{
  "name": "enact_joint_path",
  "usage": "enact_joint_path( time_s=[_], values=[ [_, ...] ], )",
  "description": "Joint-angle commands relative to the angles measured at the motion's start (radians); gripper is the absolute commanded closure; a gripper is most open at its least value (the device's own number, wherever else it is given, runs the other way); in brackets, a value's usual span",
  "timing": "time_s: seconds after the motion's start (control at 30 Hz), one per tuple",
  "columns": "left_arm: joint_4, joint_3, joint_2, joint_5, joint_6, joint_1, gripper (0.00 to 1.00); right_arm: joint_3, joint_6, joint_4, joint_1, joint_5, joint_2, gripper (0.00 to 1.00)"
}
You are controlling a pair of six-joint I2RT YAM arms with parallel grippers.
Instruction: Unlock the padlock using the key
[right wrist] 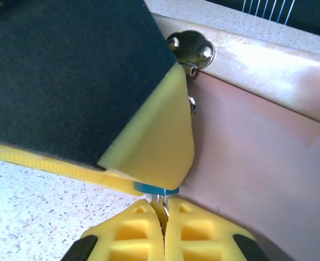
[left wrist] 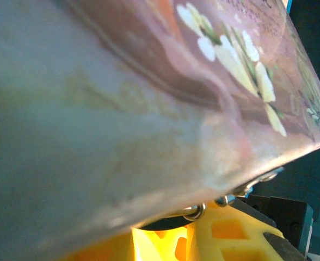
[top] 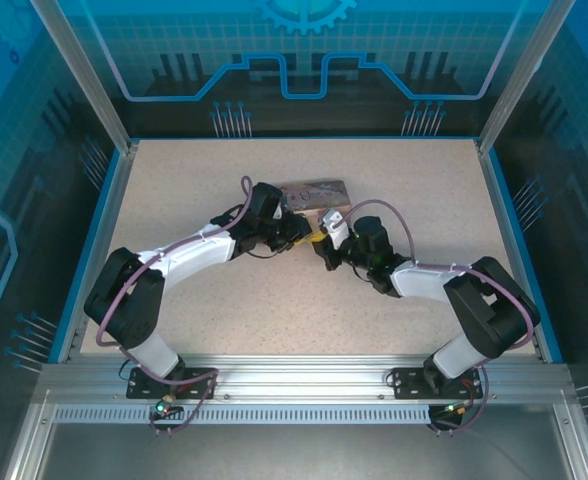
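Looks like we're at the key-in-the-lock step, right at the fiddly end of it. Both arms meet around the middle of the bench (top: 274, 310), just on the near side of the pink tin (top: 314, 190).

In the right wrist view, the right gripper (right wrist: 164, 211) has its two yellow fingers pressed almost flat together. There's a thin sliver of metal pinched between the tips, which I take to be the key (right wrist: 161, 202). Straight above that sliver is a little strip of blue, the padlock (right wrist: 155, 188). The key runs up to its underside, either touching it or already partly in (too small to call).

Most of the padlock is hidden behind a big yellow-and-black finger (right wrist: 149, 136) of the left gripper (top: 296, 232), which sits right over it and hard up against the tin's side. I can't tell if the left gripper is actually clamped on the padlock or just parked against it, and the left wrist view doesn't settle it.

My guess for the next move: if the key is seated, the right wrist needs a small, clean twist about the key's own axis, with the left side holding the blue body so it doesn't spin along. If it isn't seated, it needs a gentle push straight along the key first. The tin wall is just beside everything, so there's little room to swing. A key that thin could slip or bend in the pads if the twist goes off-axis.
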Motion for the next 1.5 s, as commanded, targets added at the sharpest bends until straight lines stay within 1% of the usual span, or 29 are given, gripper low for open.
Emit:
enact_joint_path(
  time_s=[0.0,0.23,0.37,0.4,0.53,0.67,0.8,0.97,1.07,1.13,1.27,1.47],
  values=[
    [0.049,-0.018,-0.016,0.001,0.051,-0.007,1.00,0.020,0.068,-0.006,-0.021,-0.079,0.025,1.00],
    [0.153,-0.071,-0.010,-0.017,0.094,-0.025,1.00,0.034,0.153,0.013,-0.041,-0.161,0.061,1.00],
    [0.178,-0.086,-0.009,-0.028,0.101,-0.031,1.00,0.037,0.164,0.003,-0.044,-0.164,0.063,0.99],
    [0.174,-0.086,-0.008,-0.030,0.099,-0.031,1.00,0.030,0.159,0.003,-0.044,-0.156,0.056,0.97],
    [0.131,-0.067,-0.007,-0.048,0.101,-0.032,1.00,0.005,0.118,-0.015,-0.044,-0.114,0.028,0.87],
    [0.130,-0.057,0.005,-0.045,0.084,-0.029,1.00,-0.029,0.101,-0.012,-0.048,-0.109,0.013,0.75],
    [0.144,-0.055,0.014,-0.036,0.069,-0.028,1.00,-0.069,0.106,0.003,-0.074,-0.131,-0.015,0.70],
    [0.144,-0.057,0.019,-0.039,0.069,-0.026,1.00,-0.098,0.110,-0.023,-0.119,-0.195,-0.066,0.64],
    [0.157,-0.064,0.035,-0.031,0.068,-0.021,1.00,-0.101,0.140,-0.033,-0.137,-0.248,-0.076,0.64],
    [0.174,-0.072,0.051,-0.023,0.066,-0.018,1.00,-0.097,0.158,-0.051,-0.142,-0.259,-0.076,0.63],
    [0.193,-0.081,0.090,-0.016,0.062,-0.018,1.00,-0.099,0.199,-0.080,-0.149,-0.219,-0.057,0.63],
    [0.243,-0.082,0.154,0.031,0.029,-0.017,1.00,-0.123,0.286,0.012,-0.147,-0.249,0.011,0.62]
  ],
)
